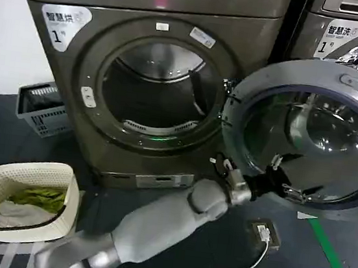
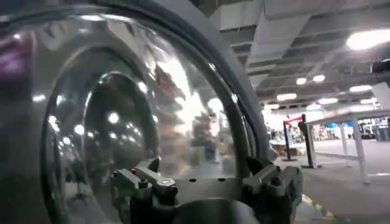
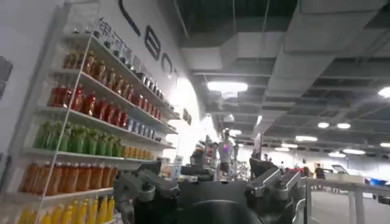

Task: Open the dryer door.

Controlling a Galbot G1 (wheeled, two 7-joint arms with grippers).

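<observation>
While the dryer door (image 1: 310, 134) already hangs swung wide to the right of the frame in the head view, its hinge side sits against the drum opening (image 1: 155, 88) at the centre and its free edge points off toward the right border. The left gripper (image 1: 277, 177) reaches in from the lower left across the floor and sits at the lower inner rim of the door, just below the glass bowl. In the left wrist view its fingers (image 2: 149, 179) stand spread apart with nothing between them, the door's glass (image 2: 122, 109) close in front. So the door lies directly ahead of the open fingers, its face turned toward the machine's right, and any further swing would likely push it away from the opening. The right gripper (image 3: 207, 189) is parked away from the dryer, fingers apart, facing a shelf of bottles (image 3: 85, 97).
</observation>
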